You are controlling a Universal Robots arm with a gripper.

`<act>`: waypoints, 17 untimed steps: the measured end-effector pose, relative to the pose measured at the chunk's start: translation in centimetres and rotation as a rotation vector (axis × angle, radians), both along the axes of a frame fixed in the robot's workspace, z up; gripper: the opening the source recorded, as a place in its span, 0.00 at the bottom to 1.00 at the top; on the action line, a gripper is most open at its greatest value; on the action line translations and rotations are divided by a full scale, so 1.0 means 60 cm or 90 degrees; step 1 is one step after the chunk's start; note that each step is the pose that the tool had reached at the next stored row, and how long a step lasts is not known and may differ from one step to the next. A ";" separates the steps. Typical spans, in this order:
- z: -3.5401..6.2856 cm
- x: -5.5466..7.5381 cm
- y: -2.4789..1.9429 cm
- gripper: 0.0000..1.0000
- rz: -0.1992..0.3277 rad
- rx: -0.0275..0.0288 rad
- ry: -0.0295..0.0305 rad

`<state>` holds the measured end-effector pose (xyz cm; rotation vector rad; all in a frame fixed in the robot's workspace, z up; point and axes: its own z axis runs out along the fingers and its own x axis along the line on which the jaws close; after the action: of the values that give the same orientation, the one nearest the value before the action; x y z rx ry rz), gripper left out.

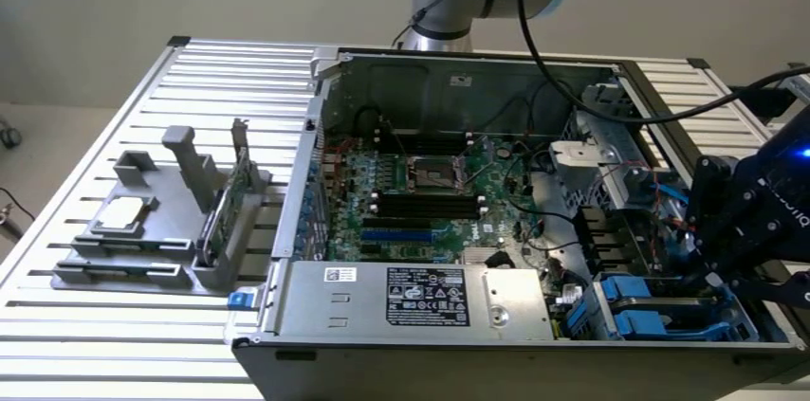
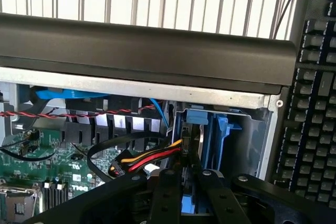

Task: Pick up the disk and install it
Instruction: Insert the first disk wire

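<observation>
My gripper [image 1: 724, 273] hangs over the drive bays at the exterior view's right end of the open computer case [image 1: 443, 69]. In the wrist view its two black fingers [image 2: 169, 184] stand close together on a thin dark slab seen edge-on, the disk [image 2: 191, 148], with a blue rail [image 2: 195, 116] at its far end. The gripper [image 2: 188, 176] holds the disk upright in the mouth of a blue-lined bay [image 2: 224, 129] in the case's corner. Blue plastic bay carriers [image 1: 633, 295] lie just beside the gripper.
Red, yellow and black cables [image 2: 152, 158] run right beside the disk. The motherboard [image 1: 418, 192] and power supply [image 1: 418, 297] take up the case. A grey holder [image 1: 139, 240] with a silver chip [image 1: 127, 215] and a green card [image 1: 235, 200] stands on the slatted table. A keyboard [image 2: 315, 108] lies beyond the case wall.
</observation>
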<state>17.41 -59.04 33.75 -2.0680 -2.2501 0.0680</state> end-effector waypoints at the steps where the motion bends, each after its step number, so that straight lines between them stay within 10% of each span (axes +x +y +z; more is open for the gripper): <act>1: 0.000 0.000 0.0000 0.18 -0.001 -0.0001 -0.0001; 17: -0.003 0.000 -0.0001 0.18 -0.006 -0.0001 -0.0024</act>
<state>17.40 -59.05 33.55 -2.0797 -2.2430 0.0638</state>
